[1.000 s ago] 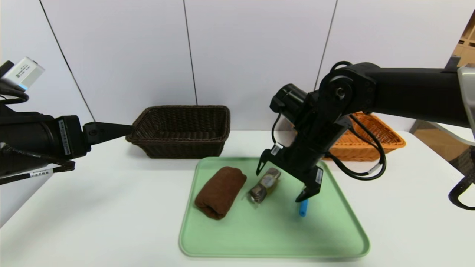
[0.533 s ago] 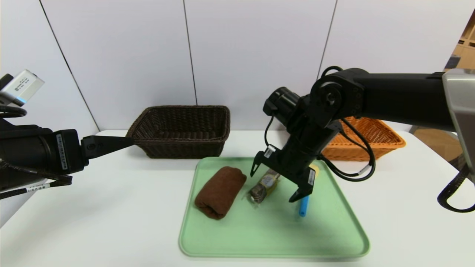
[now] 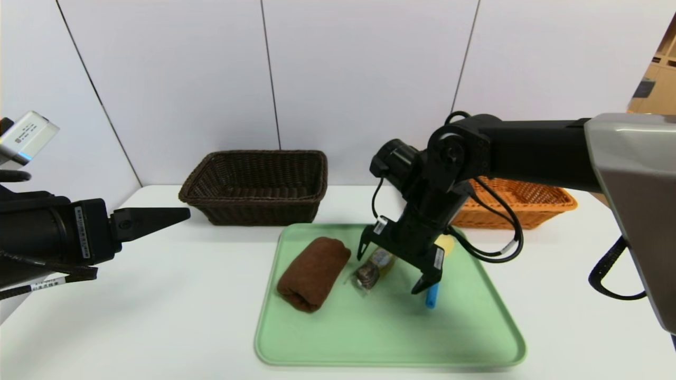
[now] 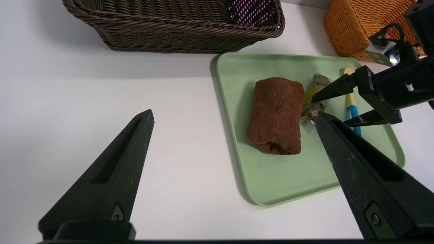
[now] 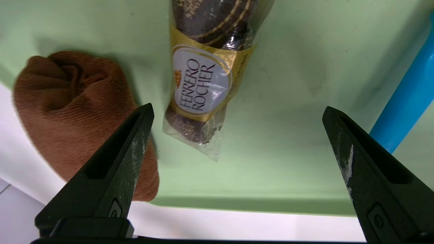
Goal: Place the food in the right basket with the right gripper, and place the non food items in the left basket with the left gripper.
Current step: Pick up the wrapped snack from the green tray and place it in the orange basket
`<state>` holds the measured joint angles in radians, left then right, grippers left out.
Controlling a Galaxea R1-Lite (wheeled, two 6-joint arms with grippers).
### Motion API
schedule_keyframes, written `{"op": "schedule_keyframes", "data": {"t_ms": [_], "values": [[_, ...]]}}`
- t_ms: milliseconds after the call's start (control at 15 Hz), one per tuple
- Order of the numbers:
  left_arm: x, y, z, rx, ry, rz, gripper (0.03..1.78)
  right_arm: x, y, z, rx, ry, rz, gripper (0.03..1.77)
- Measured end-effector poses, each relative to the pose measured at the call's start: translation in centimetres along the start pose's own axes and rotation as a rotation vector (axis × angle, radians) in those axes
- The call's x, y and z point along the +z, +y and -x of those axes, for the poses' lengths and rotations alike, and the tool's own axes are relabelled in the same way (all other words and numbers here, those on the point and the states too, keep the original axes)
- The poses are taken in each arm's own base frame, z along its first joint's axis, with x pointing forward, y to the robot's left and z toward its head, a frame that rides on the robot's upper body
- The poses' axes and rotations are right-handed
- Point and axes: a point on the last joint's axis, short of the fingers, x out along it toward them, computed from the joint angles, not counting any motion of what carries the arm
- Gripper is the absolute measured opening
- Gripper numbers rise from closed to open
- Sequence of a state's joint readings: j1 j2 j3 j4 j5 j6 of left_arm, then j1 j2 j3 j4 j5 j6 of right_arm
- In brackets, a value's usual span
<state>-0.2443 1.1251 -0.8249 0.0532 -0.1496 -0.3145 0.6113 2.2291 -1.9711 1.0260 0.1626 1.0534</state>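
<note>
The right gripper (image 3: pixel 388 272) has its fingers wide apart, with nothing between them. It hangs over the far half of the green tray (image 3: pixel 391 338). Just below it lies the food (image 3: pixel 372 270), a small packet in shiny clear wrap. The wrist view shows a gold band and a round white label that says Ferrero Rocher.

On one side of the packet, near it, is a brown rolled towel (image 3: pixel 314 274). The towel lies close to the tray's left edge. On the packet's other side is a spoon (image 3: pixel 432 296) with a blue handle and a pale yellow head. The spoon is in the right half of the tray. Its head points to the far edge, and its blue end points to the near edge. The right arm covers part of it.

The left gripper (image 4: pixel 235 115) has its fingers wide apart too, and it holds nothing. It is up over the left part of the white tabletop (image 3: pixel 174 316), well apart from the towel.

Past the tray's far left corner sits the dark brown basket (image 3: pixel 264 211). Past the far right corner sits the orange basket (image 3: pixel 512 216), partly behind the right arm. Both are at the far side of the tabletop, near the white wall (image 3: pixel 364 79).
</note>
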Motion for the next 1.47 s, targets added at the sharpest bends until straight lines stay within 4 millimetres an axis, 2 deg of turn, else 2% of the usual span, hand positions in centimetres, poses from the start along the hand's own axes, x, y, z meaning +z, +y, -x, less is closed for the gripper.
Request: {"op": "schedule_keyframes", "data": {"t_ms": [667, 933, 1200, 1467], "values": [[0.0, -0.1, 0.8, -0.013, -0.04, -0.006, 1.69, 0.6, -1.3, -1.3, -0.17, -0.038, 0.047, 1.71], [-0.3, -0.1, 0.7, -0.017, -0.026, -0.006, 1.69, 1.2, 0.0, -1.7, -0.125, -0.194, 0.096, 1.71], [-0.8, 0.0, 0.6, -0.013, -0.011, -0.004, 1.69, -0.8, 1.5, -1.8, -0.089, -0.201, 0.255, 1.71], [-0.7, 0.0, 0.6, -0.014, -0.014, -0.004, 1.69, -2.3, 1.6, -0.5, -0.106, -0.189, 0.444, 1.71]]}}
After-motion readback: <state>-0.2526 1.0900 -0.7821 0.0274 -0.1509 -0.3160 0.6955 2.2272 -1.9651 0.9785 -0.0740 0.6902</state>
